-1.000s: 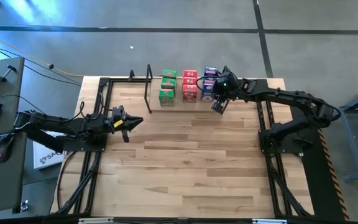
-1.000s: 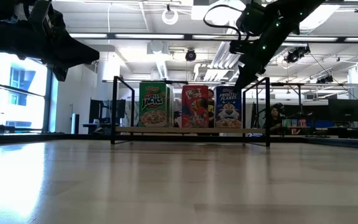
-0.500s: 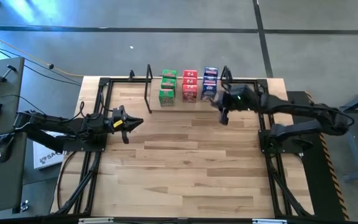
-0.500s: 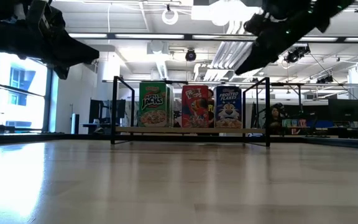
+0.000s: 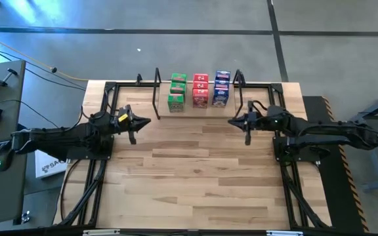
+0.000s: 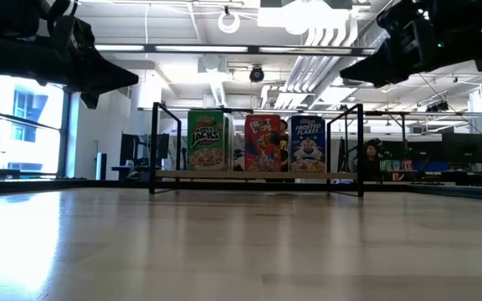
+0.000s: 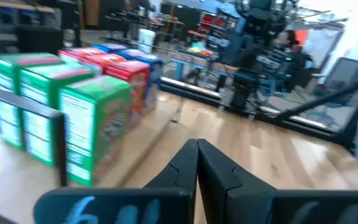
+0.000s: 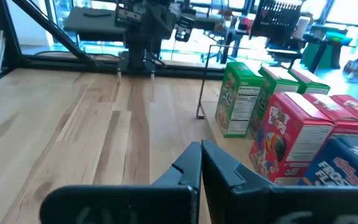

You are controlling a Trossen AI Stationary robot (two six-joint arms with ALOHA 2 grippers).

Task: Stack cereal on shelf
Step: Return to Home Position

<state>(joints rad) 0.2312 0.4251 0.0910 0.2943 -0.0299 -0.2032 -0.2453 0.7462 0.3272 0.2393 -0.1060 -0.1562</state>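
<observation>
My cereal boxes stand upright on the shelf (image 6: 249,175) at the far edge of the tabletop (image 5: 195,170), long axis vertical, printed fronts facing the table's middle. The green boxes (image 5: 176,92), red boxes (image 5: 201,90) and blue boxes (image 5: 222,88) each form a row running front to back. My left claw (image 5: 147,122) and right claw (image 5: 231,121) hover near the shelf's ends, both clenched tight, gripping nothing.
</observation>
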